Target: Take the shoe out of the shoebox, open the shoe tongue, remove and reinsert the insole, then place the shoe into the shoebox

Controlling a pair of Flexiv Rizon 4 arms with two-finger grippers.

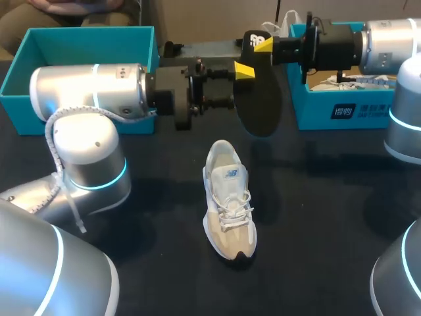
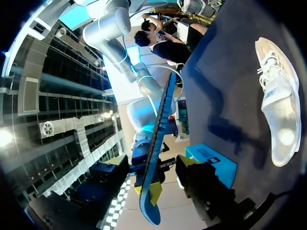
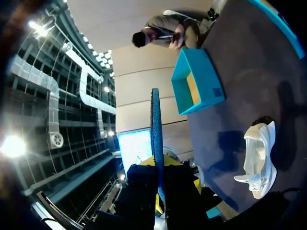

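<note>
Clearly clamped, the right pincer has its two yellow-tipped fingers closed from both sides on one end of the black insole. From its own wrist view the insole stands edge-on between those fingers and runs straight out ahead of them. A small white logo shows on the gripped end; I leave it unread.

The left pincer comes in from the opposite side with its fingers spread wide apart. In its wrist view the insole's free end hangs edge-on in the gap between them. Whether either finger touches the insole I cannot tell.

Below both pincers and nearer the camera, the white and beige sneaker stands upright on the dark worktop. It is apart from both pincers and outside either box, with its toe pointing away from them. A blue logo sits on its tongue.

Behind the right pincer, the teal shoebox carries a black printed label on its front wall, too small to read surely, and holds something pale inside. A second open teal box sits on the far left of the worktop, behind the left arm.
</note>
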